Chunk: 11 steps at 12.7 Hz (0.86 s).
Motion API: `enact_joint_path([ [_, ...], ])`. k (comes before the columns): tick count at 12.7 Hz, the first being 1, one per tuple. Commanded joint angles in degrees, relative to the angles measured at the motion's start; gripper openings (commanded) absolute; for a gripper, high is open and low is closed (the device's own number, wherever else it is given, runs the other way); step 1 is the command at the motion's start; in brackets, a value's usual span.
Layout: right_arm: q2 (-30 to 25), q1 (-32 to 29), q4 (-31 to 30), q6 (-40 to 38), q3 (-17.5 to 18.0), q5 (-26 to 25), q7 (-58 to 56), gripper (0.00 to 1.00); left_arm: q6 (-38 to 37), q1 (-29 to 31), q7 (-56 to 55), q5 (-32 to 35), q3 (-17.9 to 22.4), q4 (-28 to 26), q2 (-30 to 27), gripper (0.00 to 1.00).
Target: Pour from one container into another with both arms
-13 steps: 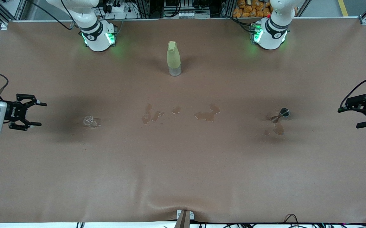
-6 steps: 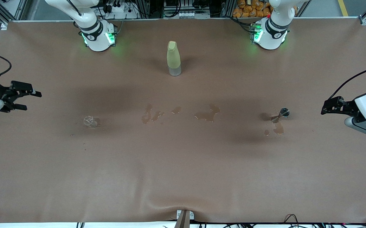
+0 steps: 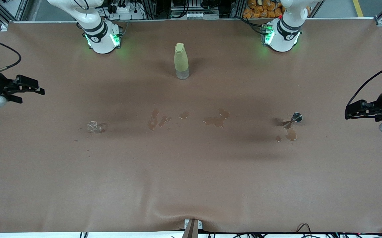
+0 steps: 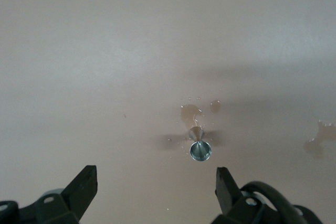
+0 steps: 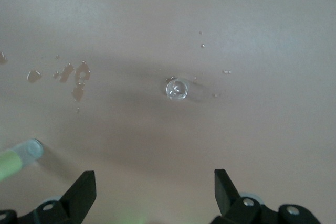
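A: Wide brown table [image 3: 191, 178], and it's wet: puddles [image 3: 215, 119] across the middle. Both arms out at the ends.

B: Tallest thing is the yellow-green bottle [image 3: 181, 61], upright between the two bases, well apart from everything else.

A: The left gripper [image 3: 359, 110] hangs over its end of the table, fingers spread wide, nothing in them. The right gripper [image 3: 23, 89] mirrors it at the other end, spread and empty too.

B: Each one has a target. The small metal cup [image 3: 296, 117] stands toward the left arm's end, a spill just beside it. The left wrist view looks straight down into the shiny cup.

A: And the little clear glass [image 3: 93, 126] toward the right arm's end?

B: Light, hard and probably slick on a wet surface. Fragile, I'd say. Pinch it across the wall, gently, and low. The metal one's stiffer; grip its narrow body and expect it to slide.
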Motion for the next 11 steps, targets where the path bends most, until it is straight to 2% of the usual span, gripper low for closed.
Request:
enact_joint_path([
  [1, -0.31, -1.25, 3.27, -2.52, 1.58, -2.93, 5.54, 1.00, -0.67, 0.27, -4.57, -1.40, 0.12, -0.47, -2.07, 1.00],
  [2, -0.04, -1.16, 4.84, -3.21, 1.58, -3.99, 5.54, 1.00, -0.67, 0.27, -7.46, -3.07, 0.38, -0.73, -2.16, 1.00],
  [5, 0.48, -0.90, 7.84, -4.98, 1.50, -5.40, 5.45, 1.00, -0.85, 0.97, -6.88, -2.92, 0.65, -0.91, -2.33, 1.00],
  [8, 1.01, 1.19, 8.64, -4.54, 0.19, -6.37, 6.15, 1.00, -0.85, 4.40, -5.04, -2.56, -1.81, -0.74, -2.59, 1.00],
  [10, 1.01, 2.97, 8.73, -4.27, -1.40, -6.98, 8.35, 1.00, -0.85, 2.22, -7.39, -2.74, -0.33, -0.74, -2.69, 1.00],
  [11, 1.01, 2.97, 8.64, -4.27, -1.49, -6.98, 8.27, 1.00, -0.85, -1.01, -9.67, -3.26, 2.81, -0.74, -2.77, 1.00],
])
